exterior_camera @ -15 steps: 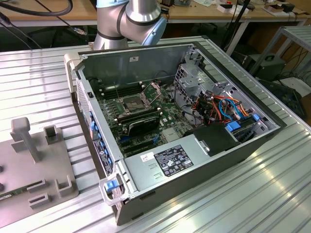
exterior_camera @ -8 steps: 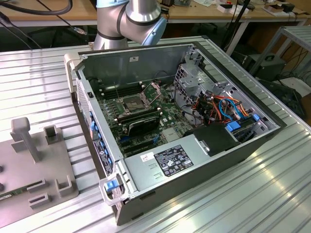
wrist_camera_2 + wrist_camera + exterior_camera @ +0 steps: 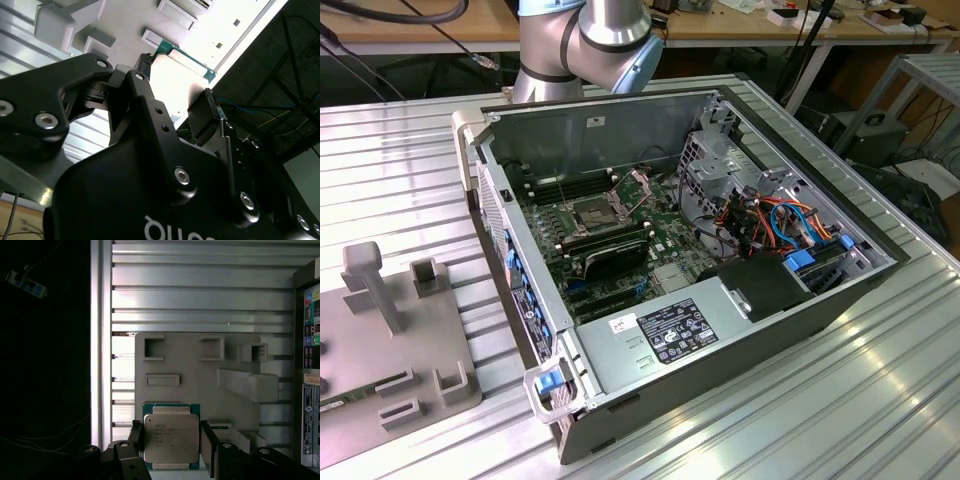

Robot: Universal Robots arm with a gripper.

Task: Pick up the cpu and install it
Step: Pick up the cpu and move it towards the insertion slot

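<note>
A small square cpu [image 3: 171, 437] with a dull silver top and a thin green border sits between the two black jaws. In the first wrist view the jaws are closed in on it from two opposite sides, each resting against an edge of the chip. The second wrist view shows the cpu [image 3: 177, 87] from a low angle, caught between the same two jaw tips. The chip is lifted clear of the surface under it.

Under the chip is a flat grey fixture plate [image 3: 200, 380] with raised rectangular pockets and blocks. The plate lies on a ribbed metal table [image 3: 200, 300].

In the exterior view the same fixture plate [image 3: 430, 340] lies on the table [image 3: 880, 400] at the exterior view's left. Just beside the plate, toward the exterior view's right, an open computer case [image 3: 600, 140] lies on its side with its inside facing up. On the green motherboard inside it is a dark square socket [image 3: 595, 212] with a metal frame. A power supply [image 3: 665, 335] fills the near corner of the case. A bundle of orange and blue cables [image 3: 770, 220] runs through the far right part. A silver and blue robot arm [image 3: 590, 40] rises behind the case.
</note>
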